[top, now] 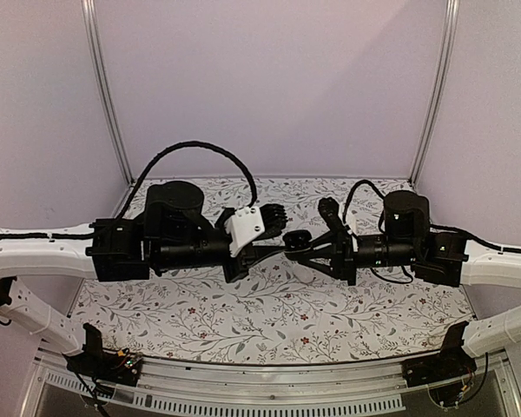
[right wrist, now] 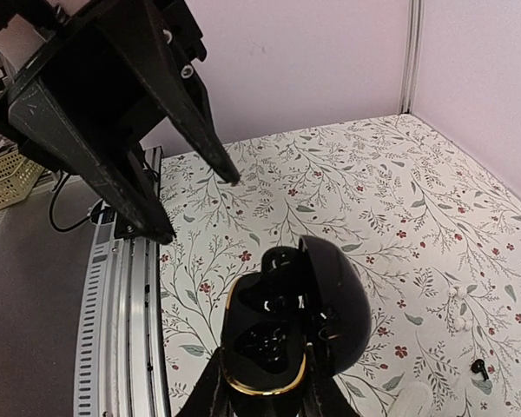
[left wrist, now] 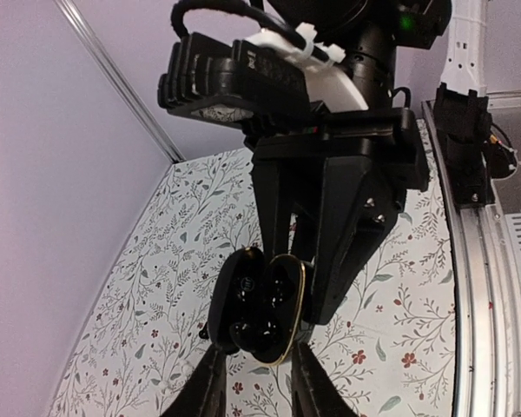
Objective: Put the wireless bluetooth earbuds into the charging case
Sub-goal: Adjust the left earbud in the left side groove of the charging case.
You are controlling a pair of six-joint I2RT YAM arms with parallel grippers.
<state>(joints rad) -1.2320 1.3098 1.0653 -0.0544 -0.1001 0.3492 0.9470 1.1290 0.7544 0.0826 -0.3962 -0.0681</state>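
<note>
The charging case [right wrist: 282, 334] is black with a gold rim. It stands open, lid swung to the right, and my right gripper [right wrist: 262, 389] is shut on its base, holding it above the table. It also shows in the left wrist view [left wrist: 262, 304] and the top view [top: 297, 238]. Dark glossy shapes sit in its wells; I cannot tell whether they are the earbuds. My left gripper [left wrist: 259, 373] is open and empty, its fingertips just short of the case. In the right wrist view it [right wrist: 200, 208] hangs above and left of the case.
A small dark piece [right wrist: 478, 369] lies on the floral table cover [right wrist: 373, 191], near two tiny white bits [right wrist: 458, 309]. A white rounded object [right wrist: 414, 405] lies under the case. Metal rails [right wrist: 126, 330] run along the near edge, and purple walls enclose the table.
</note>
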